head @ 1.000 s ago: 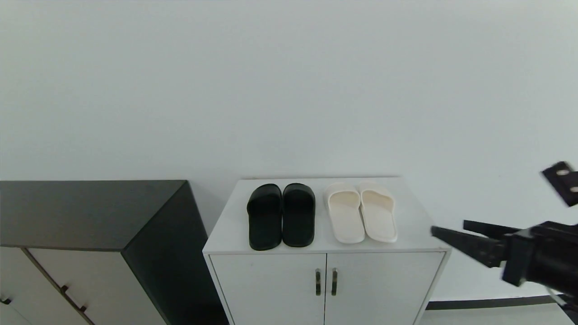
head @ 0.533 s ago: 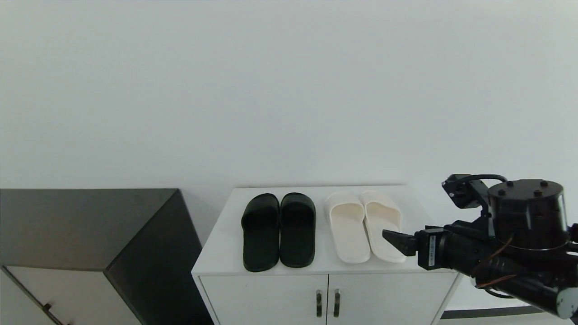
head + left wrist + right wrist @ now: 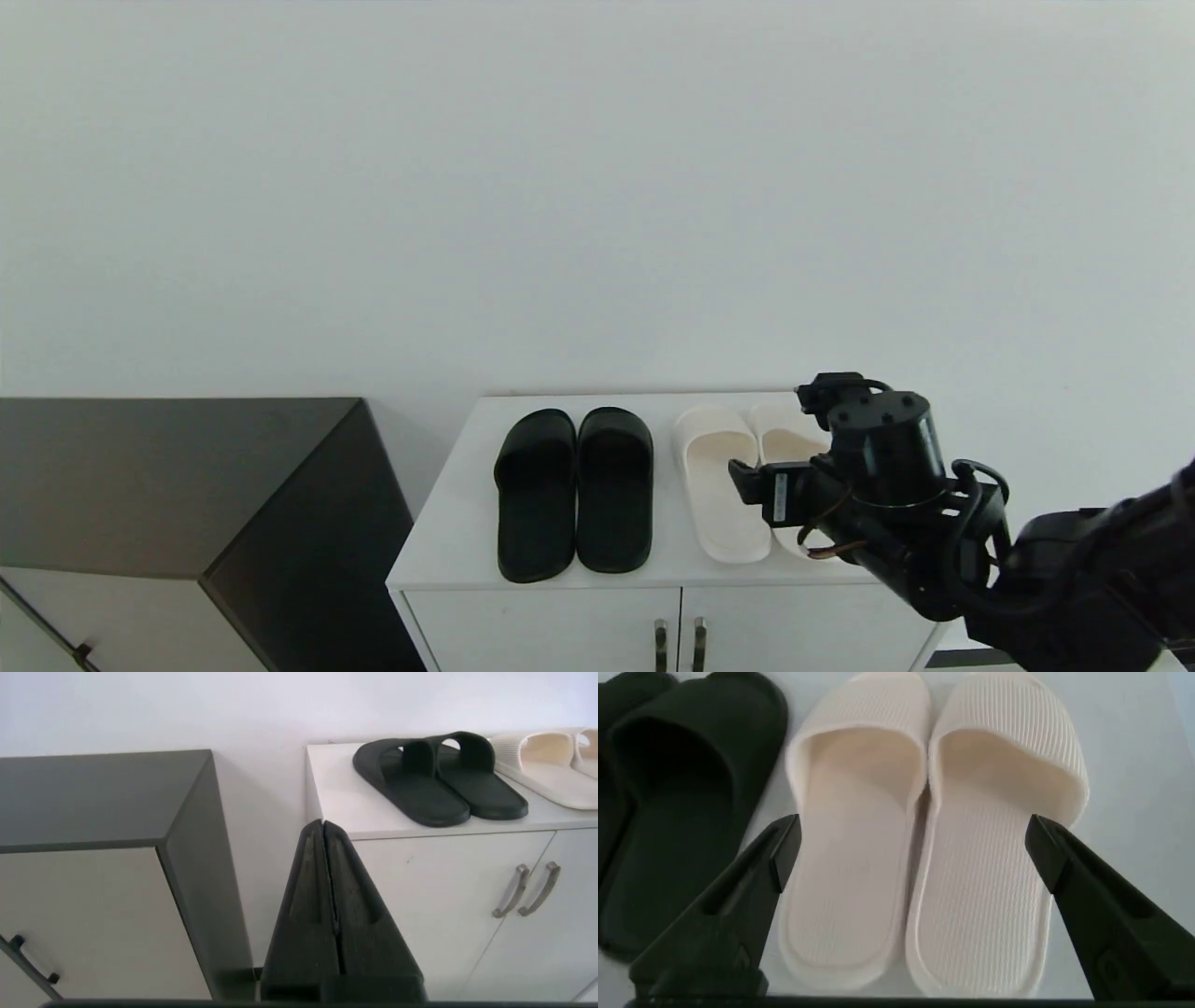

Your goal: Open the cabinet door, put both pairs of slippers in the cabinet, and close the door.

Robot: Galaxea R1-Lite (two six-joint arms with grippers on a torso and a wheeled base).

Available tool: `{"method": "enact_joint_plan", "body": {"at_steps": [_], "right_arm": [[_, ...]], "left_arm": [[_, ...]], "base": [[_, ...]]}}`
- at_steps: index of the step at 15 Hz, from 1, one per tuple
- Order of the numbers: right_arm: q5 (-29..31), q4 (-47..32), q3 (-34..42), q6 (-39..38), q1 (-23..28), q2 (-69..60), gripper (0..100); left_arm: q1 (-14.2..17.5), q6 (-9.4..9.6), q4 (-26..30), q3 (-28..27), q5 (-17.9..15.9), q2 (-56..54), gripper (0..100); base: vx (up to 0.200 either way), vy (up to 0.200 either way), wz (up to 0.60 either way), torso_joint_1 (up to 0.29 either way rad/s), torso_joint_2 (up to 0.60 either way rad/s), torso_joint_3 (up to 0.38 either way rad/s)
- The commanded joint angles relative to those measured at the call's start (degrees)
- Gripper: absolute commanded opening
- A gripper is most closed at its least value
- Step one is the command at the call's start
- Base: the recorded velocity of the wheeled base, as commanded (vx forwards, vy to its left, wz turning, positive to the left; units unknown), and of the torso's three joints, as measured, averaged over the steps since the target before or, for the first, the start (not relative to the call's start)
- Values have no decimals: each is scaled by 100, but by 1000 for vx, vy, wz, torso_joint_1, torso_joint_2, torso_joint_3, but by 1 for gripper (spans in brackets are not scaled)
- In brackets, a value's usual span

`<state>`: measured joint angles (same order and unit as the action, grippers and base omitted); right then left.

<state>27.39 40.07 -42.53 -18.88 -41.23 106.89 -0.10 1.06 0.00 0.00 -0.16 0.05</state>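
Over the cream slippers [image 3: 845, 887], the right hand [image 3: 913, 826] hovers, spread wide; the left hand [image 3: 324, 829] is pressed together.

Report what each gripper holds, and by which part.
Nothing is held. The right gripper is open, fingers either side of the cream slippers; the left gripper is shut on nothing.

A home-like hallway: slippers [image 3: 535, 504] on a white cabinet [image 3: 448, 551] at lower centre, dark cabinet [image 3: 168, 457] lower left, bare wall [image 3: 597, 187] above.
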Motion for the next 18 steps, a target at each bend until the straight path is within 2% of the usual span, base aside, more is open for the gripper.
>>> {"method": "enact_joint_plan", "body": {"at_steps": [1, 4, 9, 12, 18], "right_arm": [[214, 273, -194, 16, -26, 676, 100], [319, 695, -510, 60, 71, 1212, 100], [328, 853, -1020, 131, 203, 1713, 100], [328, 897, -1345, 236, 370, 1897, 100], [319, 897, -1583, 359, 581, 2152, 100]], "left_arm": [[1, -1, 0, 0, -2, 4, 0], [1, -1, 0, 0, -2, 4, 0], [1, -9, 0, 0, -2, 4, 0], [1, -80, -9, 0, 7, 4, 0], [1, -88, -9, 0, -2, 4, 0]], "base": [[0, 0, 0, 0, 0, 0], [0, 0, 0, 0, 0, 0], [0, 0, 0, 0, 0, 0], [0, 0, 0, 0, 0, 0], [0, 0, 0, 0, 0, 0]]}}
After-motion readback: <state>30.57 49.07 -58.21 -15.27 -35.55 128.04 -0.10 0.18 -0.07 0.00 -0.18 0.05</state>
